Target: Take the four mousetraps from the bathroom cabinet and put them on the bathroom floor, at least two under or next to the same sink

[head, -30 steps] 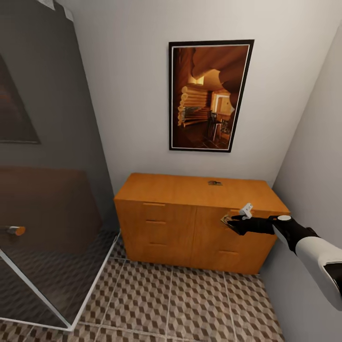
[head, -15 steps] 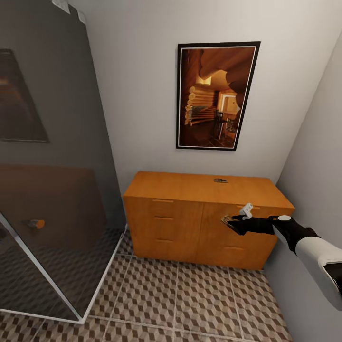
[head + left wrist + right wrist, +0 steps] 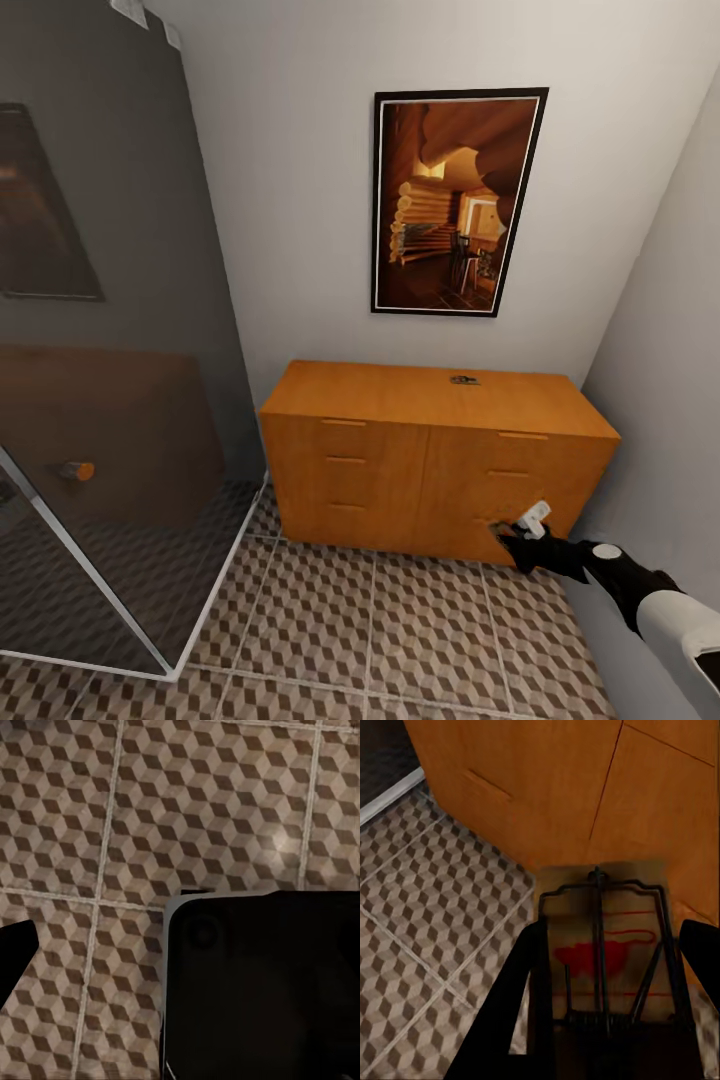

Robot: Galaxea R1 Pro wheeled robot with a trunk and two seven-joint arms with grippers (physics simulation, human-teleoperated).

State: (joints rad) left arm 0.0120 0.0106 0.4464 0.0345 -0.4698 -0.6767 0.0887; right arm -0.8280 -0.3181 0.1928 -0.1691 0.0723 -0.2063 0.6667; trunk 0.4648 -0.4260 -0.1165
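**A:** Start at the fingers. What has the right gripper (image 3: 611,1020) got?

**B:** Its two black fingers (image 3: 529,1005) are closed against the long edges of a small flat tan wooden mousetrap with a black wire spring bar and a red bait patch (image 3: 604,945). The board sits level between them, held in front of the wide orange-brown wooden cabinet with slot handles (image 3: 400,465), well above the brown, beige and white cube-patterned tile floor (image 3: 400,640).

**A:** How would you expect it to handle?

**B:** Light and stiff, I'd judge: a thin board that won't flex. The edges are the place to hold it, clear of the sprung wire. The wood looks smooth, so a loose pinch could let it slide or tip.

**A:** Any others about?

**B:** A second small dark-wired trap (image 3: 463,380) lies on the cabinet's flat top, near the back.

**A:** And the left gripper?

**B:** Its wrist camera looks down at tiles and a dark body; I cannot tell how its fingers stand.
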